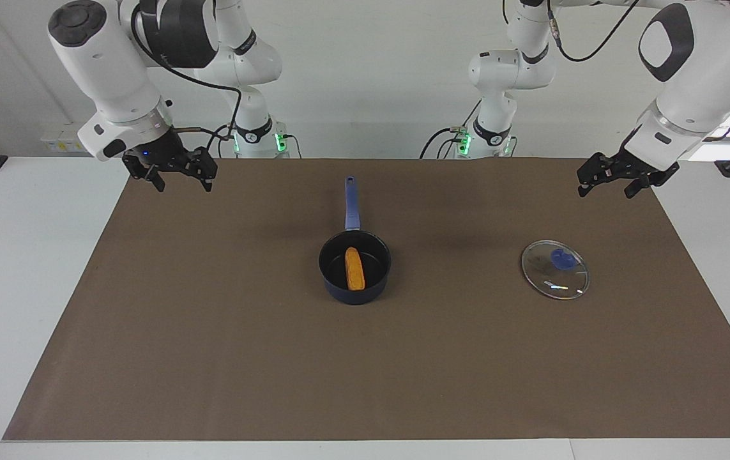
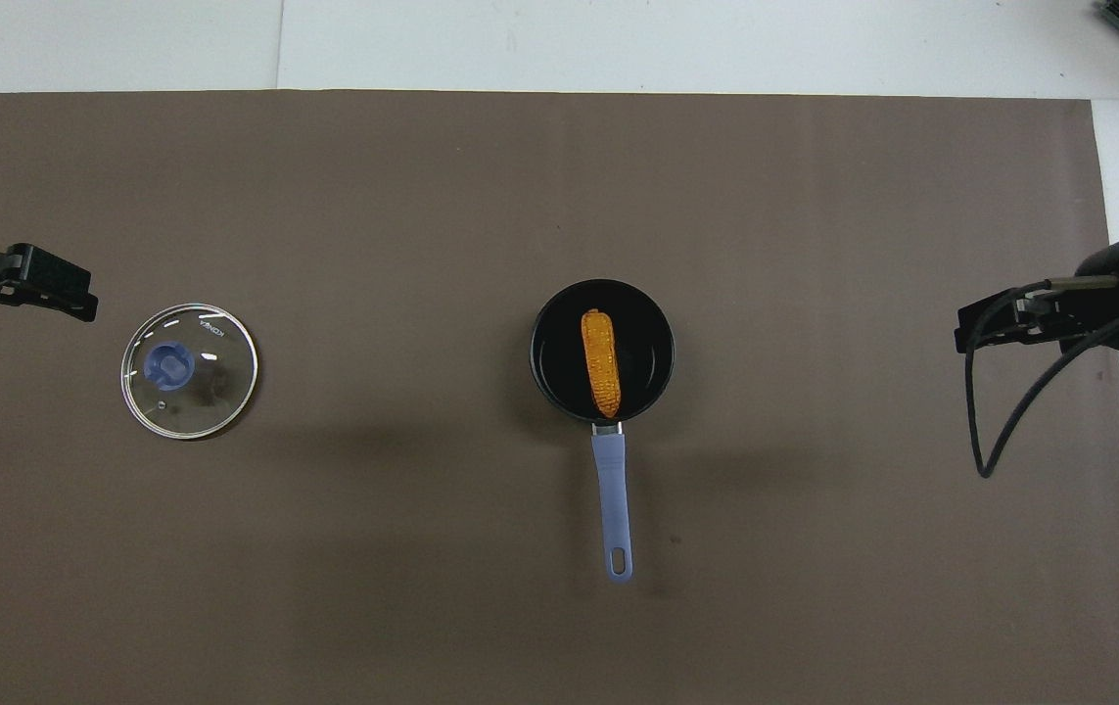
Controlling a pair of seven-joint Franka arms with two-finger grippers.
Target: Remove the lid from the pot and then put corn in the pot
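Observation:
The dark navy pot (image 1: 355, 294) stands mid-mat, its long blue handle (image 2: 613, 499) pointing toward the robots. The orange-yellow corn (image 1: 354, 268) lies inside it on the black bottom, also seen in the overhead view (image 2: 600, 362). The glass lid (image 1: 555, 269) with its blue knob lies flat on the mat toward the left arm's end; it also shows in the overhead view (image 2: 189, 370). My right gripper (image 1: 184, 186) is open and empty, raised over the mat's edge at the right arm's end. My left gripper (image 1: 605, 191) is open and empty, raised beside the lid, and waits.
A brown mat (image 1: 211, 358) covers most of the white table (image 1: 32, 255). A loose black cable (image 2: 985, 431) hangs from the right wrist.

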